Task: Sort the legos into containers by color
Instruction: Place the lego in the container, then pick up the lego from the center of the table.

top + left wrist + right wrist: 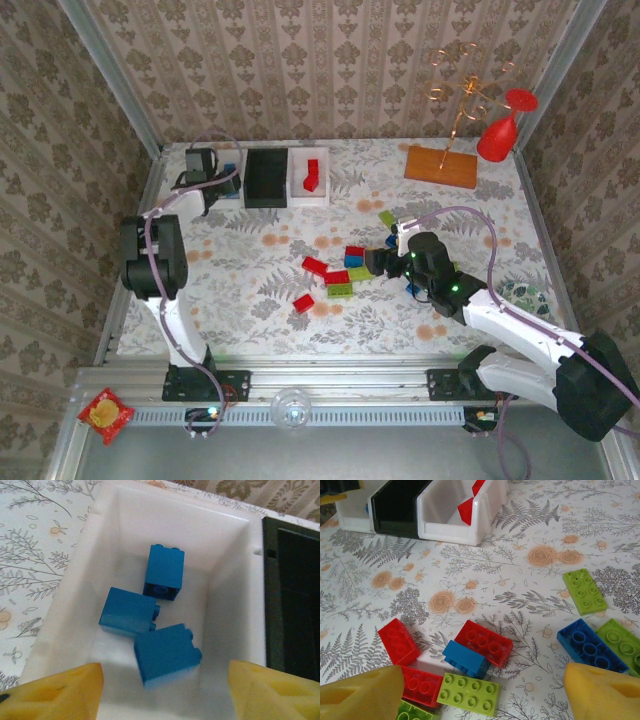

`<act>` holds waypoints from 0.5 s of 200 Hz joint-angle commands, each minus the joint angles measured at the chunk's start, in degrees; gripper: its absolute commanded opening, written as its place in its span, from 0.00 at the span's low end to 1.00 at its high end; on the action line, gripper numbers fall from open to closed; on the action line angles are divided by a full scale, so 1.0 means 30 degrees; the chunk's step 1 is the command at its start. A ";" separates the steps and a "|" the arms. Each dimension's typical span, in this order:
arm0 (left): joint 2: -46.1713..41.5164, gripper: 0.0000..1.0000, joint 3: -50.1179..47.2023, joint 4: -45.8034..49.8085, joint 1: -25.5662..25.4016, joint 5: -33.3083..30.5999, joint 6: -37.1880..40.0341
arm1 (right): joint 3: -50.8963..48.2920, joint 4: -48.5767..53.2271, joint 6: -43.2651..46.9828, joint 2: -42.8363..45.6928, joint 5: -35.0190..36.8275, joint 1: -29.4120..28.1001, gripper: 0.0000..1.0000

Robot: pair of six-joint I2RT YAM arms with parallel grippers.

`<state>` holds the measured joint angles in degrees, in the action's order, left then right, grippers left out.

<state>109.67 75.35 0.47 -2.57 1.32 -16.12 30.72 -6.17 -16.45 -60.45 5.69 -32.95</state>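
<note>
Left gripper (165, 674), fingers apart and empty, hangs over the far-left white bin (231, 580) holding three blue legos (129, 612) (one on its side, studs pointing far). Right gripper (482, 674), fingers apart, hovers above mid-table legos (485, 642), some lying studs-up, others upside down.

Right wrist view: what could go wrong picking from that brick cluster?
1. The small blue plastic brick sits against a red brick, with a lime green brick close beside; the open right gripper may pinch two colours.
2. Closing could scatter neighbours across the floral table.
</note>
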 commanded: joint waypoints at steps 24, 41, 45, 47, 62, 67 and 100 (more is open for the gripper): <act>-0.4036 0.69 -0.2673 -0.1247 -0.0804 0.2588 -0.1084 | 0.0512 0.0121 0.0399 -0.0114 0.0688 -0.0149 0.85; -0.5410 0.69 -0.4539 -0.1910 -0.2438 0.3273 -0.1118 | 0.0543 0.0390 0.0538 -0.0027 0.1242 -0.0150 0.85; -0.5697 0.69 -0.4935 -0.2042 -0.2908 0.3378 -0.0938 | 0.0541 0.0462 0.0555 0.0055 0.1450 -0.0150 0.85; -0.5836 0.69 -0.5108 -0.2034 -0.3190 0.3392 -0.0819 | 0.0527 0.0480 0.0574 0.0096 0.1561 -0.0135 0.85; -0.6681 0.69 -0.6404 -0.1944 -0.5177 0.3028 -0.0397 | 0.0246 0.0515 0.0624 0.0813 0.2278 -0.0045 0.85; -0.6884 0.69 -0.6825 -0.2017 -0.5886 0.3002 -0.0274 | 0.0102 0.0467 0.0625 0.1120 0.2461 0.0009 0.86; -0.7243 0.68 -0.8521 -0.1749 -0.9963 0.2930 -0.0814 | -0.0709 0.0278 0.0268 0.2940 0.3097 0.0461 0.86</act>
<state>88.86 52.56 -5.58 -27.14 9.10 -17.98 30.06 -5.02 -15.35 -55.24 11.22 -32.38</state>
